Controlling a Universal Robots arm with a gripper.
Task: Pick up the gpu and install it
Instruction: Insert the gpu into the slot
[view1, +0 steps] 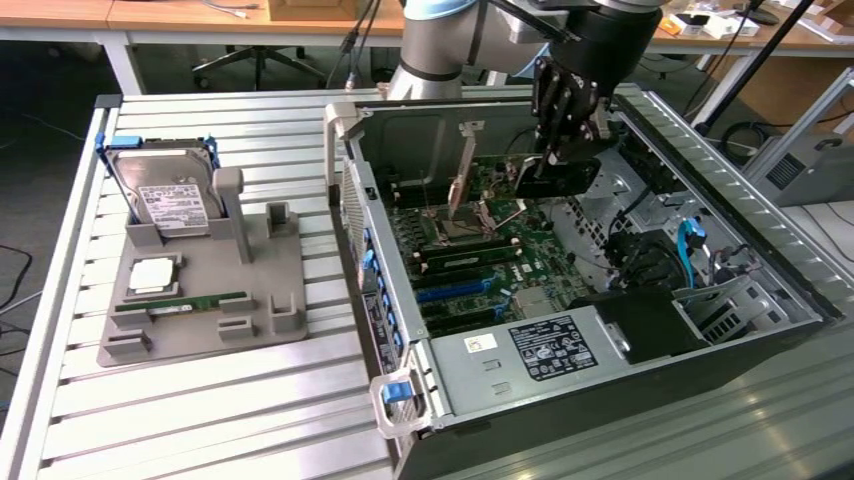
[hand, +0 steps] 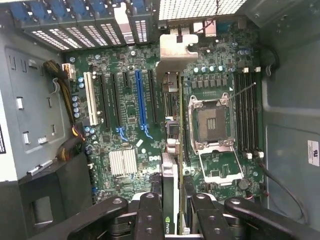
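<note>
Table (view1: 200, 420): pale ribbed metal slats are being shown across the lower left of the exterior view.
Holder tray (view1: 200, 320): a gray, matte, moulded block is being used at the exterior view's left. A silver hard drive (view1: 167, 195) with a white label is being propped upright in it. A narrow green memory stick (view1: 180, 303) is being carried flat in its groove.
Computer case (view1: 400, 380): a box of dull sheet metal with blue plastic latches is being presented open at the middle of the exterior view.
Motherboard (hand: 125, 125): a green, densely populated board is being exposed, with long black slots, one blue slot (hand: 141, 100) and a bare square processor socket (hand: 212, 122).
Gpu (view1: 551, 180) (hand: 171, 165): a thin, flat, dark card with a silver bracket is being held edge-on inside the case, over the board between slots and socket, at the exterior view's upper centre.
Gripper (view1: 561, 160) (hand: 172, 212): black metal fingers are being pinched onto the card's two faces.
Progress: the pick-up is being judged done. Seating is being judged unfinished, and contact with a slot cannot be told.
</note>
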